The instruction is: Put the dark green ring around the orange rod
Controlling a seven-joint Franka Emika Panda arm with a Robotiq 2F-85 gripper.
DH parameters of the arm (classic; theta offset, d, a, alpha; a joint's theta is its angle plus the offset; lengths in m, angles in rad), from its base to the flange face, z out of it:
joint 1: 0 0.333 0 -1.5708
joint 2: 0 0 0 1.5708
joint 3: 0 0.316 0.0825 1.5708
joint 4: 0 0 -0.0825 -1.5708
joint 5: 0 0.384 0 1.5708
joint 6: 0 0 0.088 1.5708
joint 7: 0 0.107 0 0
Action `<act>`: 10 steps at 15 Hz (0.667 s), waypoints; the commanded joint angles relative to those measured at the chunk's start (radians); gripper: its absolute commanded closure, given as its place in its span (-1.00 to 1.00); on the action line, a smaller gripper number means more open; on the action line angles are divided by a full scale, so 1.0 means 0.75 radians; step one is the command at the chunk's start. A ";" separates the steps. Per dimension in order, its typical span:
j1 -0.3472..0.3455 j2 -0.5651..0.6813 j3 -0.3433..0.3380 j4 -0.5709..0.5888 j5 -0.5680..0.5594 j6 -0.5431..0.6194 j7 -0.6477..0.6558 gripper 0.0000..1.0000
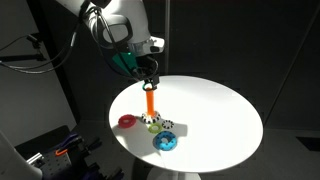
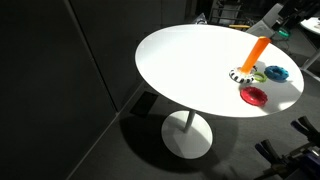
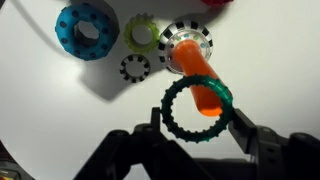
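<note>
You're working in what looks like a robotics lab or test room. A round white pedestal table stands alone on a dark floor, with dark panelled walls close around it. Black equipment with an orange part sits beside the table, and cables hang behind the white robot arm.

Round white tabletop on white pedestal with disc foot, dark floor beneath. Loose pieces grouped near one edge of tabletop, rest of surface bare.

- Red plastic ring lying flat, closest to edge, outermost of group.
- Bright blue toothed plastic ring flat, apart from red one.
- Small yellow-green ring just beside blue ring.
- Tiny black toothed ring near yellow-green ring, not touching it.

Black equipment with cables beyond table edge, low in exterior view.
</note>
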 commanded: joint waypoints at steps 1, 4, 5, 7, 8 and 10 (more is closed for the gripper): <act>0.010 0.016 0.013 0.041 0.020 -0.049 0.024 0.12; 0.009 0.032 0.021 0.048 0.004 -0.057 0.048 0.12; 0.009 0.036 0.023 0.050 0.004 -0.058 0.052 0.12; 0.008 0.048 0.026 0.051 0.006 -0.048 0.052 0.12; 0.009 0.055 0.027 0.052 0.008 -0.042 0.049 0.12; 0.011 0.066 0.029 0.053 0.017 -0.031 0.040 0.12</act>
